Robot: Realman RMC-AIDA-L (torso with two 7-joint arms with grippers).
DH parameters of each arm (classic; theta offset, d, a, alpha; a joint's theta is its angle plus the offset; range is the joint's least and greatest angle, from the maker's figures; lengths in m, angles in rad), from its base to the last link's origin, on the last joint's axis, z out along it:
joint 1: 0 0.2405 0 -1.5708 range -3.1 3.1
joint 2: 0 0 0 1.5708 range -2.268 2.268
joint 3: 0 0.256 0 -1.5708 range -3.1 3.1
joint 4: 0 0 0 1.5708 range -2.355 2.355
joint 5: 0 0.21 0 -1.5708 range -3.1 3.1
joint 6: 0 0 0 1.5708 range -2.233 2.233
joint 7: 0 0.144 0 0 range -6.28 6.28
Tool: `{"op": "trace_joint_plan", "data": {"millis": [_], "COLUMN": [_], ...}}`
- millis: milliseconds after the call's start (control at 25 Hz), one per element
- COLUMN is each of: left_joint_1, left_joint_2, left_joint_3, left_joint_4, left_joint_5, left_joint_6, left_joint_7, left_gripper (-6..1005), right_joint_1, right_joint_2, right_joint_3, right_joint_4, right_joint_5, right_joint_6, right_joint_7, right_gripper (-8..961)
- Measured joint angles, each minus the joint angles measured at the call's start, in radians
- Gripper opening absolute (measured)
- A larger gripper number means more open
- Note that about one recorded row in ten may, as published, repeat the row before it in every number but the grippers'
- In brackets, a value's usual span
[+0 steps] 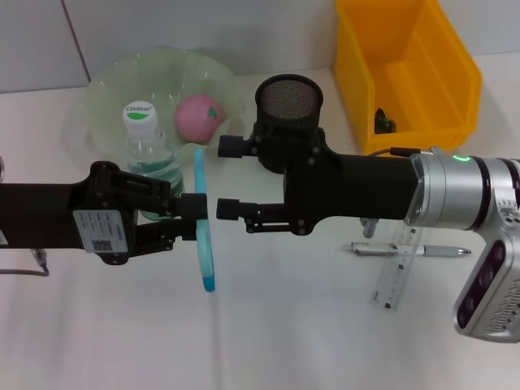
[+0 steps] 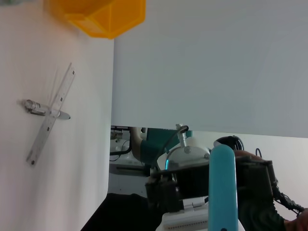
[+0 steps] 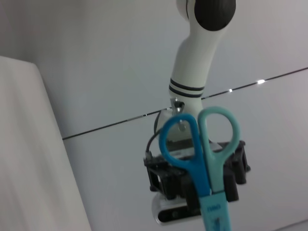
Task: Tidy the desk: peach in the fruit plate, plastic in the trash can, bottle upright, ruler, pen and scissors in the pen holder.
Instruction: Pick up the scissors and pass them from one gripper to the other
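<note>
My left gripper [image 1: 193, 216] is shut on the blue scissors [image 1: 203, 244], holding them edge-on above the desk; their handle loops [image 3: 198, 139] show in the right wrist view. My right gripper [image 1: 227, 179] stands open just right of the scissors, its fingers spread and not touching them. The black mesh pen holder [image 1: 288, 97] stands behind the right gripper. A pink peach [image 1: 199, 116] lies in the green fruit plate [image 1: 106, 85]. The bottle [image 1: 146, 146] stands upright by the plate. The clear ruler [image 1: 398, 264] and the pen [image 1: 410, 250] lie crossed on the desk under the right arm.
The yellow bin [image 1: 406, 65] stands at the back right with a small dark thing [image 1: 382, 122] inside. From the left wrist, the ruler [image 2: 50, 115], the bin [image 2: 103, 14] and the right arm [image 2: 192, 178] show beyond the scissors [image 2: 223, 187].
</note>
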Motion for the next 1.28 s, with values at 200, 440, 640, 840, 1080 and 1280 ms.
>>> {"op": "trace_joint_plan", "data": {"millis": [200,440,640,840,1080,1280], "left_joint_1": [-0.003,-0.003,-0.002,0.001,0.005,0.005], "left_joint_2": [-0.002,-0.004,-0.006,-0.005,-0.001,0.001], "left_joint_3": [0.002,-0.001,0.000,0.003,0.004,0.004], "left_joint_4": [0.000,-0.003,-0.016,-0.017,-0.017,-0.017], "left_joint_5": [0.000,-0.001,-0.001,-0.001,0.011,0.015], "left_joint_6": [-0.003,-0.008,-0.012,-0.013,-0.013,-0.008], "left_joint_7": [0.000,-0.004,-0.008,-0.012,-0.013,-0.014], "left_gripper": [240,241,241,240,240,241], "right_joint_1": [0.007,0.012,0.014,0.021,0.025,0.028], "right_joint_2": [0.000,0.000,0.001,0.002,0.003,0.003], "right_joint_3": [-0.014,-0.014,-0.017,-0.023,-0.030,-0.030], "right_joint_4": [0.000,0.001,0.005,0.026,0.030,0.039], "right_joint_5": [0.001,0.001,0.001,0.001,0.001,0.001], "right_joint_6": [-0.007,-0.020,-0.021,-0.020,-0.016,-0.013], "right_joint_7": [-0.002,-0.021,-0.049,-0.101,-0.131,-0.157], "right_gripper": [745,746,745,745,745,746]}}
